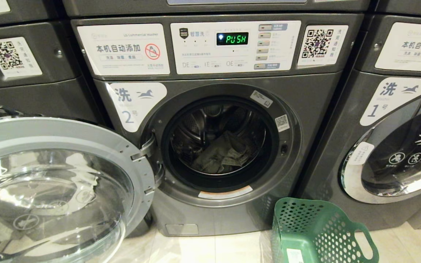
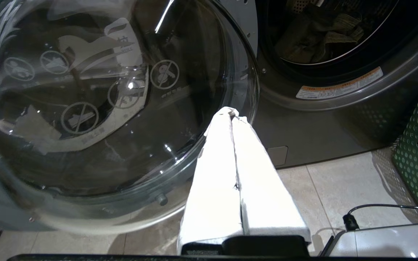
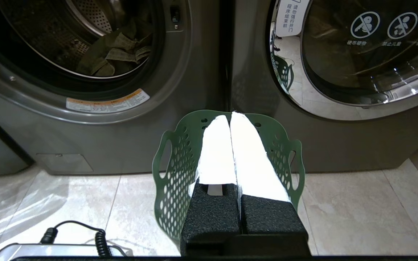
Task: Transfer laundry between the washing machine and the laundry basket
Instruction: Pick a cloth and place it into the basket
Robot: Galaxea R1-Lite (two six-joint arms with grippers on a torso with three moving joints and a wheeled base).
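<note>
Grey front-loading commercial machines fill the head view, standing on pale glossy floor tiles (image 1: 203,252); the dark grey washing machine marked 2 (image 1: 217,219) takes the centre of the frame, its green display reading PUSH in the upper middle; its round glass door with a silver rim (image 1: 49,190) is swung wide open across the lower left; inside the steel drum (image 1: 196,128) lies a crumpled olive-green laundry heap (image 1: 221,155), at the middle of the frame; a green perforated plastic laundry basket (image 1: 316,233) stands on the tiles at the lower right, just before the machine's front; a second machine marked 1 (image 1: 397,146), door shut, fills the right edge; neither arm shows here.

Left wrist view: the left gripper (image 2: 232,113), its white-wrapped fingers (image 2: 216,174) pressed together and holding nothing, sits at the lower centre, pointing toward the open door's edge; the door glass covers the left half; the laundry shows in the drum at the upper right; the basket's wall peeks in at the right edge.

Right wrist view: the right gripper (image 3: 230,116), fingers likewise closed on nothing, sits at the lower centre above the basket; the laundry lies in the drum at the upper left; a black coiled cable (image 3: 100,239) rests at the lower left.
</note>
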